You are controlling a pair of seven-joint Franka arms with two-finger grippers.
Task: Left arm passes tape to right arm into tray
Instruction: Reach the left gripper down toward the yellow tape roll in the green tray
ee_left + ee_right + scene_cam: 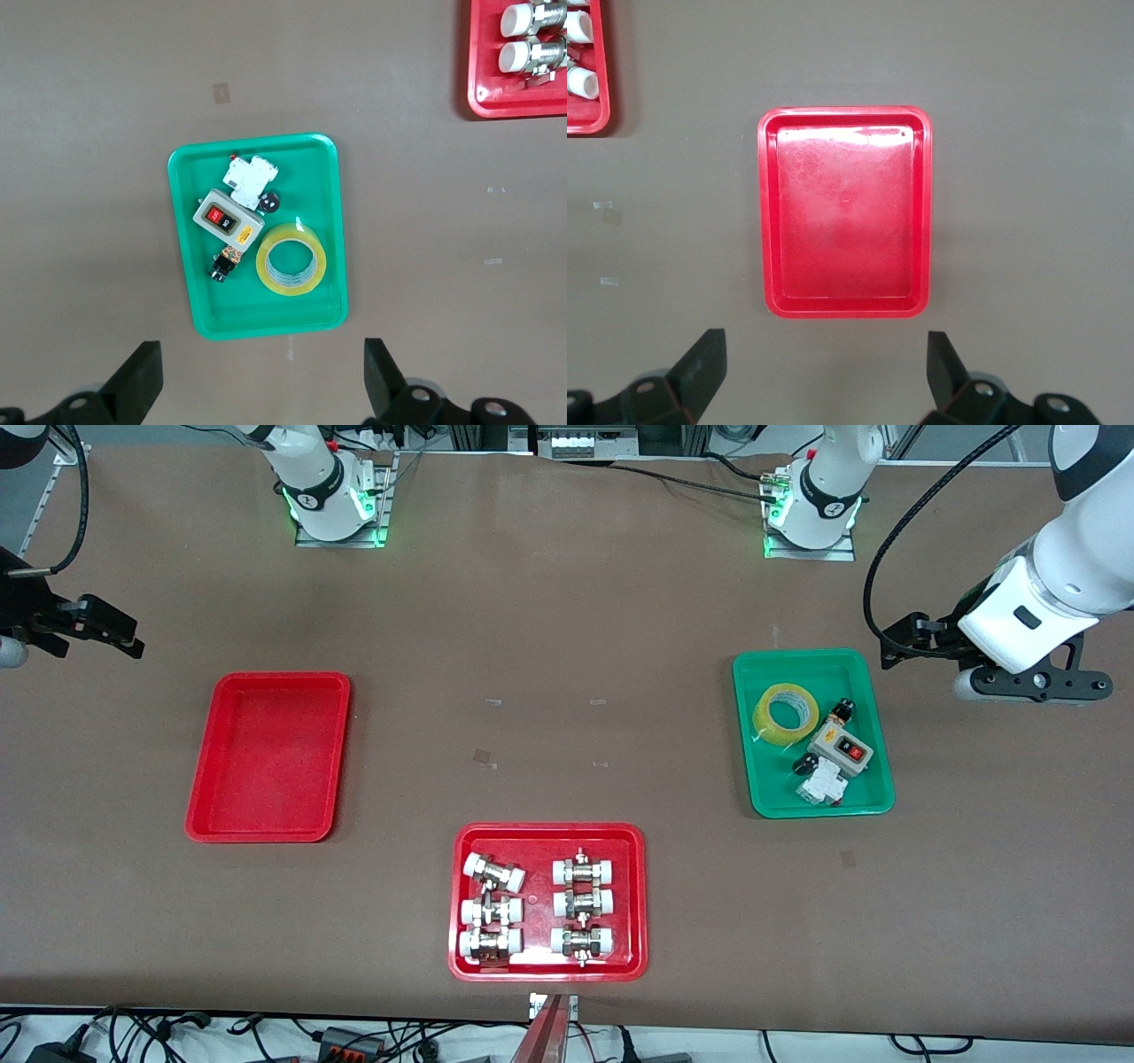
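Nothing is picked up yet, so the task stands at its first step. The tape (786,713) lies flat in the green tray (762,788), at the corner farthest from the front camera and toward the middle of the surface (567,602), just beside the switch box (840,748).

The left gripper (261,381) hangs over bare surface beside the green tray, jaws wide open and empty. The right gripper (824,372) waits over the surface near the red tray (769,221), which holds nothing, jaws open too.

Next, I judge, the left arm (1054,593) must move over the tape and descend. The roll looks to rest against the tray wall, though the view is too coarse to be sure, so a jaw through the core may suit best.
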